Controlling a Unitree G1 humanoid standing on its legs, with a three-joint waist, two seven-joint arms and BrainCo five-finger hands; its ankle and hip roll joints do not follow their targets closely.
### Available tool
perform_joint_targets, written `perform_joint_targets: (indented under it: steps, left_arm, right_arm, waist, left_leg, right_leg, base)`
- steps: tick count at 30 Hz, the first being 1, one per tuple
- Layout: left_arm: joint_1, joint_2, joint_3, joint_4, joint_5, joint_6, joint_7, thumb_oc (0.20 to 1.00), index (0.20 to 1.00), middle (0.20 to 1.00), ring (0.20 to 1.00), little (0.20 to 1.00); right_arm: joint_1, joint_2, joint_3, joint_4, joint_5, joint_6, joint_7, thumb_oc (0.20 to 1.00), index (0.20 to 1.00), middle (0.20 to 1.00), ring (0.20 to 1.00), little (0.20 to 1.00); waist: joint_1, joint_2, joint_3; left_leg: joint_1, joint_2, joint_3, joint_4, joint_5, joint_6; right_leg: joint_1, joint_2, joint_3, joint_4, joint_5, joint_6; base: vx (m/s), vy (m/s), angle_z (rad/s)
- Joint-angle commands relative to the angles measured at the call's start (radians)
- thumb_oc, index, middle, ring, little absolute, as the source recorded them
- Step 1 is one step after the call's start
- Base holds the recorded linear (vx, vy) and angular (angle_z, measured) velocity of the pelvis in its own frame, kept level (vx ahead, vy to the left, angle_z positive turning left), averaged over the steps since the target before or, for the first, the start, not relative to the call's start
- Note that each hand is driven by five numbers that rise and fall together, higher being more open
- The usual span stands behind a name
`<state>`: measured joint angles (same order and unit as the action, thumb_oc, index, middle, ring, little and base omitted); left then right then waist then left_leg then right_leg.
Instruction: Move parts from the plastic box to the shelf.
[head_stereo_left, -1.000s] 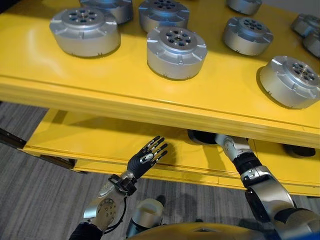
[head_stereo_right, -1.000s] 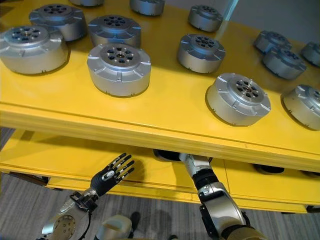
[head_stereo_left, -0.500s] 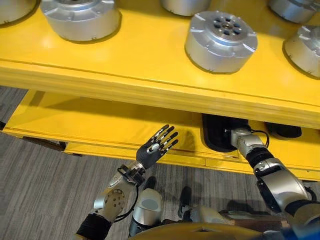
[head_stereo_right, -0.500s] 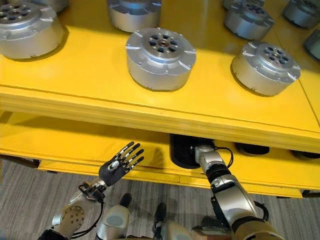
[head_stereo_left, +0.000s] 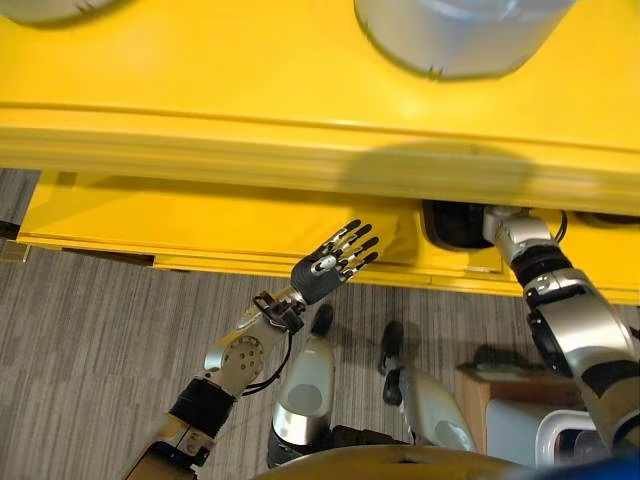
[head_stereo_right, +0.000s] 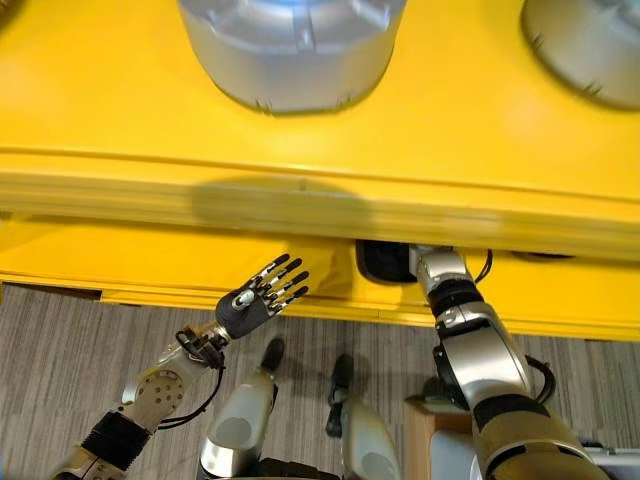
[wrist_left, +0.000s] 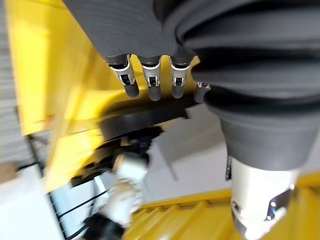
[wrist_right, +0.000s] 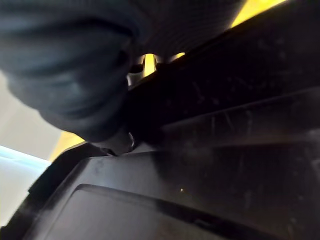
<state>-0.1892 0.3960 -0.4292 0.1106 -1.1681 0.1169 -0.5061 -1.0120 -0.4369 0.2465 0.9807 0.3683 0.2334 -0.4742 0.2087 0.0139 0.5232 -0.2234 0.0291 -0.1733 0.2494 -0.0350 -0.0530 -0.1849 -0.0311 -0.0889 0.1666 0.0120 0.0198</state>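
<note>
The left hand hangs with fingers spread and straight, holding nothing, just in front of the lower shelf's edge. The right hand reaches under the top shelf into a dark part on the lower shelf; its fingers are hidden there, so I cannot tell whether it grips or has let go. The right wrist view shows dark surfaces close up and settles nothing. Silver parts sit on the top shelf, so much of the moving looks done. The dark part looks at most half placed, and I judge the right hand must come clear of it. A pale box shows on the floor by the right arm; its contents cannot be seen.
</note>
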Motion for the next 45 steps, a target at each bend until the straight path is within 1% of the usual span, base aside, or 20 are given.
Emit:
perform_joint_targets:
  steps: [1,4,5,6,8,11,12,15,21,23,25,27,29,31,34,45]
  left_arm:
    - [0.012,-0.010,0.023,-0.051,-0.053,-0.034,-0.041,1.000,1.000,1.000,1.000,1.000]
    - [-0.027,-0.022,0.003,-0.038,-0.070,-0.057,-0.046,1.000,1.000,1.000,1.000,1.000]
    - [-0.029,-0.023,0.001,-0.037,-0.071,-0.059,-0.046,1.000,1.000,1.000,1.000,1.000]
    - [-0.038,-0.029,-0.006,-0.033,-0.075,-0.071,-0.047,1.000,1.000,1.000,1.000,1.000]
    - [-0.042,-0.033,-0.010,-0.030,-0.079,-0.080,-0.047,1.000,1.000,1.000,1.000,1.000]
    - [-0.048,-0.040,-0.013,-0.026,-0.082,-0.086,-0.049,1.000,1.000,1.000,1.000,1.000]
    - [-0.054,-0.051,-0.018,-0.029,-0.080,-0.095,-0.039,1.000,1.000,1.000,1.000,1.000]
    - [-0.061,-0.061,-0.022,-0.030,-0.093,-0.101,-0.031,1.000,1.000,1.000,1.000,1.000]
    - [-0.067,-0.070,-0.030,-0.042,-0.107,-0.099,-0.017,1.000,1.000,1.000,1.000,1.000]
    - [-0.064,-0.071,-0.033,-0.042,-0.109,-0.110,-0.012,1.000,1.000,1.000,1.000,1.000]
    - [-0.061,-0.071,-0.034,-0.043,-0.102,-0.119,-0.009,1.000,1.000,1.000,1.000,1.000]
    - [-0.056,-0.070,-0.036,-0.047,-0.096,-0.117,-0.009,1.000,1.000,1.000,1.000,1.000]
    - [-0.055,-0.068,-0.036,-0.051,-0.099,-0.112,-0.007,1.000,1.000,1.000,1.000,1.000]
    - [-0.052,-0.060,-0.038,-0.055,-0.106,-0.117,-0.009,1.000,1.000,1.000,1.000,1.000]
    - [-0.049,-0.052,-0.044,-0.055,-0.111,-0.127,-0.012,1.000,1.000,1.000,1.000,1.000]
    - [-0.031,-0.029,-0.056,-0.076,-0.109,-0.134,-0.009,1.000,1.000,1.000,1.000,1.000]
  right_arm:
    - [-0.037,-0.013,0.019,0.006,-0.006,-0.005,0.030,0.200,0.200,0.200,0.200,0.200]
    - [-0.090,-0.031,0.042,0.033,0.000,0.013,0.050,0.200,0.200,0.200,0.200,0.200]
    - [-0.094,-0.032,0.044,0.036,0.003,0.016,0.053,0.200,0.200,0.200,0.200,0.200]
    - [-0.104,-0.036,0.052,0.044,0.009,0.016,0.059,0.200,0.200,0.200,0.200,0.200]
    - [-0.114,-0.042,0.058,0.052,0.004,0.025,0.079,0.200,0.200,0.200,0.200,0.200]
    - [-0.120,-0.043,0.065,0.057,-0.001,0.037,0.095,0.200,0.200,0.200,0.200,0.200]
    - [-0.125,-0.045,0.074,0.062,-0.008,0.043,0.105,0.200,0.200,0.200,0.200,0.200]
    - [-0.138,-0.048,0.082,0.071,-0.010,0.043,0.111,0.200,0.200,0.200,0.200,0.200]
    - [-0.193,-0.062,0.109,0.080,-0.044,0.055,0.125,0.200,0.200,0.200,0.200,0.200]
    - [-0.210,-0.069,0.119,0.078,-0.033,0.066,0.128,0.200,0.200,0.200,0.200,0.200]
    - [-0.220,-0.072,0.124,0.081,-0.043,0.063,0.121,0.200,0.200,0.200,0.200,0.200]
    - [-0.229,-0.075,0.130,0.081,-0.068,0.063,0.119,0.200,0.200,0.200,0.200,0.200]
    - [-0.239,-0.077,0.132,0.081,-0.059,0.071,0.115,0.200,0.200,0.200,0.200,0.200]
    - [-0.257,-0.078,0.141,0.084,-0.087,0.069,0.112,0.200,0.200,0.200,0.200,0.200]
    - [-0.290,-0.079,0.160,0.096,-0.084,0.065,0.112,0.200,0.200,0.200,0.200,0.200]
    - [-0.361,-0.080,0.194,0.101,-0.082,0.076,0.089,0.200,0.200,0.200,0.200,0.200]
  waist:
    - [0.021,-0.013,-0.026]
    - [0.012,0.000,-0.005]
    - [0.012,0.001,-0.004]
    - [0.007,0.004,-0.003]
    - [0.000,0.008,-0.003]
    - [-0.005,0.011,-0.003]
    - [-0.011,0.017,-0.003]
    - [-0.016,0.021,-0.003]
    - [-0.028,0.033,-0.003]
    - [-0.032,0.035,-0.003]
    - [-0.033,0.036,-0.003]
    - [-0.032,0.036,-0.003]
    - [-0.032,0.036,-0.003]
    - [-0.030,0.037,-0.003]
    - [-0.025,0.037,-0.003]
    - [-0.007,0.030,-0.003]
  left_leg:
    - [-0.006,-0.023,0.008,0.049,-0.076,0.043]
    - [-0.068,-0.038,0.023,0.114,-0.092,0.050]
    - [-0.074,-0.039,0.024,0.122,-0.095,0.050]
    - [-0.105,-0.045,0.031,0.152,-0.106,0.056]
    - [-0.131,-0.050,0.039,0.183,-0.117,0.061]
    - [-0.154,-0.055,0.047,0.212,-0.129,0.066]
    - [-0.180,-0.061,0.053,0.245,-0.141,0.069]
    - [-0.205,-0.067,0.057,0.278,-0.155,0.074]
    - [-0.289,-0.073,0.081,0.375,-0.194,0.084]
    - [-0.311,-0.070,0.089,0.401,-0.204,0.085]
    - [-0.332,-0.070,0.094,0.422,-0.211,0.088]
    - [-0.347,-0.069,0.097,0.431,-0.212,0.089]
    - [-0.357,-0.067,0.097,0.432,-0.210,0.090]
    - [-0.369,-0.062,0.099,0.434,-0.207,0.089]
    - [-0.379,-0.057,0.098,0.430,-0.202,0.087]
    - [-0.391,-0.046,0.089,0.398,-0.179,0.078]
  right_leg:
    - [0.029,-0.115,-0.011,0.161,-0.120,0.092]
    - [-0.040,-0.120,-0.007,0.234,-0.136,0.082]
    - [-0.047,-0.120,-0.006,0.242,-0.137,0.082]
    - [-0.085,-0.121,0.001,0.280,-0.146,0.077]
    - [-0.122,-0.120,0.009,0.322,-0.155,0.072]
    - [-0.151,-0.119,0.017,0.354,-0.162,0.069]
    - [-0.183,-0.117,0.023,0.391,-0.169,0.063]
    - [-0.215,-0.112,0.032,0.427,-0.178,0.057]
    - [-0.315,-0.103,0.050,0.527,-0.199,0.046]
    - [-0.342,-0.103,0.055,0.554,-0.204,0.043]
    - [-0.368,-0.102,0.057,0.578,-0.207,0.041]
    - [-0.383,-0.100,0.060,0.588,-0.208,0.039]
    - [-0.396,-0.098,0.063,0.594,-0.207,0.039]
    - [-0.407,-0.098,0.063,0.597,-0.206,0.039]
    - [-0.416,-0.097,0.061,0.596,-0.204,0.038]
    - [-0.409,-0.092,0.049,0.569,-0.200,0.036]
  base:
    - [-0.16,0.042,0.00]
    - [-0.19,0.056,-0.06]
    - [-0.12,0.050,-0.10]
    - [-0.11,0.054,-0.11]
    - [-0.09,0.063,-0.04]
    - [-0.05,0.045,-0.01]
    - [-0.04,0.040,-0.14]
    - [-0.03,0.030,-0.03]
    - [-0.05,0.034,-0.06]
    - [-0.02,0.012,-0.03]
    - [0.00,0.000,0.00]
    - [0.00,0.000,0.00]
    - [0.00,0.000,0.00]
    - [0.00,0.000,0.00]
    - [0.00,-0.008,-0.02]
    - [0.00,0.000,0.00]
